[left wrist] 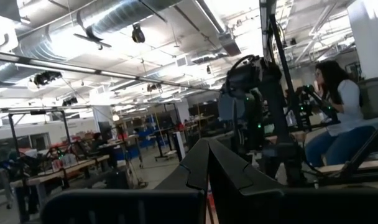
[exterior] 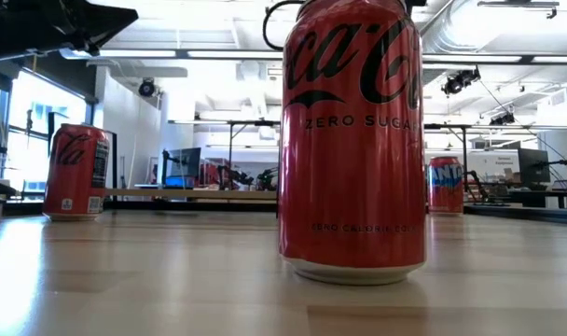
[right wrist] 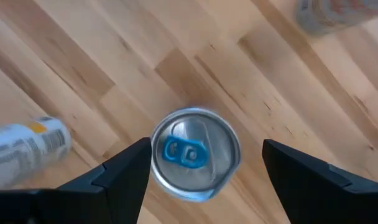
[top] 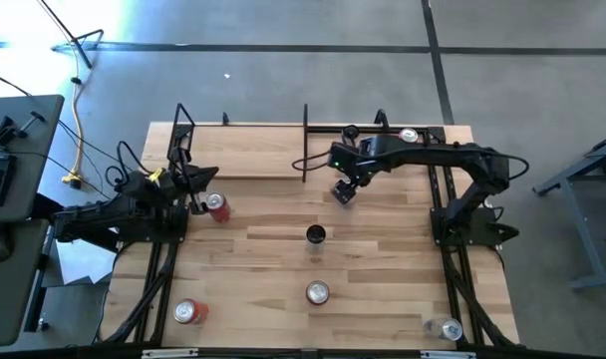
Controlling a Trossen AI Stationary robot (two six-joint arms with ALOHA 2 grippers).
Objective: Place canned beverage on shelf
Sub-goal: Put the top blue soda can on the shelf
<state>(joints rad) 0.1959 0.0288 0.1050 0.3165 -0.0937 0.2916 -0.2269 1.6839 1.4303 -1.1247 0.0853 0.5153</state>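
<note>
Right now a can [right wrist: 195,152] with a blue tab stands upright on the table [top: 383,269], at the lower middle of the right wrist view. The right gripper [top: 343,191] hangs above it, fingers spread wide on either side, not touching. The shelf [top: 243,162] sits upper centre-left in the high view. The left gripper [top: 198,187], fingers closed together, rests beside a red can [top: 217,207].

Right fingers [right wrist: 204,177] spread wide, clear gaps both sides of upright can [right wrist: 196,154]. Table [top: 263,264] centre open; black can [top: 316,235], silver-top can [top: 317,292] stand mid-lane.
</note>
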